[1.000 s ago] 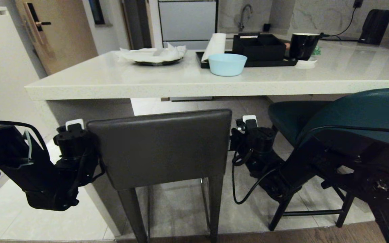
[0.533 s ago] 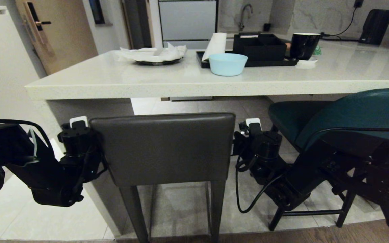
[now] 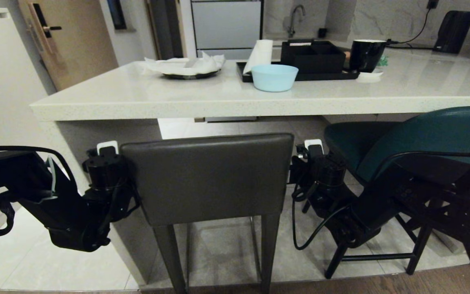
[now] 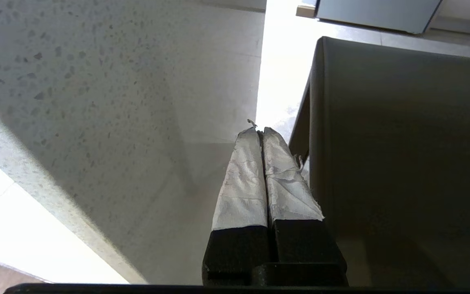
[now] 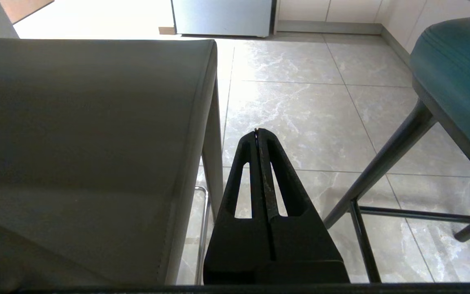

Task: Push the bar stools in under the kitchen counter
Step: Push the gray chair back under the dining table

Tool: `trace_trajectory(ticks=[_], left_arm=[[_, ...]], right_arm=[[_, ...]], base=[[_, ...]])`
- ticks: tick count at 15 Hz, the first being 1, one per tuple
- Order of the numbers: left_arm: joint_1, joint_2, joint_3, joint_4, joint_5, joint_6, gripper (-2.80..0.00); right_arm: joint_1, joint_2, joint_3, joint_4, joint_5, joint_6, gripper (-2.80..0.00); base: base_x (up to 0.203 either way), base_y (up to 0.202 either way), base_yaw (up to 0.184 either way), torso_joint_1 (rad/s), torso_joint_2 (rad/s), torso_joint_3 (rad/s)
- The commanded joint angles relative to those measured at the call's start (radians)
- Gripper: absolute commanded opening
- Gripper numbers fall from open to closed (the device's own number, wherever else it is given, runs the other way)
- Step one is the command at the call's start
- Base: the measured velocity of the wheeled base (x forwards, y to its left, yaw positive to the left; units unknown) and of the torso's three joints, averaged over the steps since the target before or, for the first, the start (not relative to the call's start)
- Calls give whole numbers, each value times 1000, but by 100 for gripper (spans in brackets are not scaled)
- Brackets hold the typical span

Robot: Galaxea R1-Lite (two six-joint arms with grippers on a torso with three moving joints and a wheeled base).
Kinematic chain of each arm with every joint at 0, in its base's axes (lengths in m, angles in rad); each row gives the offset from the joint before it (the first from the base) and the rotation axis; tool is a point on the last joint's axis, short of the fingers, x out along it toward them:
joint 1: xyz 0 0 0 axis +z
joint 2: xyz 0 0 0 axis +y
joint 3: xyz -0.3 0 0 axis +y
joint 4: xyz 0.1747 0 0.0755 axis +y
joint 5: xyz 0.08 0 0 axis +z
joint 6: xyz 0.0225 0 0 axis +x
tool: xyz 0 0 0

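Note:
The dark grey bar stool (image 3: 206,179) stands at the kitchen counter (image 3: 218,104), its low back just below the top's edge. The teal bar stool (image 3: 435,136) stands to its right, turned at an angle. My left gripper (image 4: 259,130) is shut and empty, its taped fingers in the gap between the counter's slab side panel (image 4: 96,102) and the grey stool's seat (image 4: 402,143). My right gripper (image 5: 257,131) is shut and empty on the other side of the grey seat (image 5: 88,122), between it and the teal seat (image 5: 459,77). In the head view both grippers' fingers are hidden behind the grey back.
On the counter sit a light blue bowl (image 3: 274,77), a black tray (image 3: 300,76) with a box, a black mug (image 3: 366,55), a paper roll (image 3: 259,55) and a plate with paper (image 3: 188,67). The teal stool's black legs (image 5: 382,163) stand close to my right gripper. Grey tile floor (image 5: 300,102) lies below.
The grey stool has shifted to the right, and both arms have moved right with it at its two sides. The counter and the teal stool have stayed put.

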Motion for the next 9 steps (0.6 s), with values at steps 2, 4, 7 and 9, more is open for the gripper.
trace_trajectory(ticks=[2,4,7,9], left_arm=[[-5,20,-22,-5,8,1,-280],[-10,32,-28,3,10,1,-280],[-2,-12,-10,-2,6,-4,-280],[25,-55,3,-2,1,-5,-280]], right_arm=[[13,-24,25,-14,-1,0,-280],[12,-29,33,-17,-1,0,-280],[3,-35,33,-17,-2,0,-280],[-3,-47,52,-18,-4,2,-280]], base=[[0,0,0,0,0,0],[0,0,0,0,0,0],[0,0,0,0,0,0],[0,0,0,0,0,0]])
